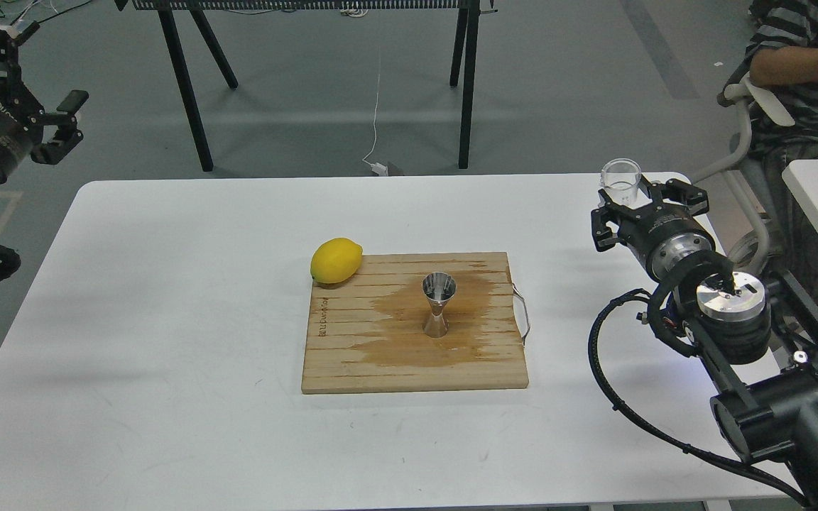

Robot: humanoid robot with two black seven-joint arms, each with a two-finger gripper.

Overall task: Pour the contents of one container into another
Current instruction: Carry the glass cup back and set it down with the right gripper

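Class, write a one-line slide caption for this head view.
Right gripper holds a clear glass cup upright beside a wet wooden board carrying a steel jigger and a lemon.

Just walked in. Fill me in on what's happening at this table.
The right gripper holds a small clear glass cup upright near the table's right edge, away from the cutting board. A steel jigger stands upright on the board, in the middle of a wet stain, with a lemon at the board's back left corner. The left gripper hangs open off to the left, holding nothing. No pouring is happening at this moment.
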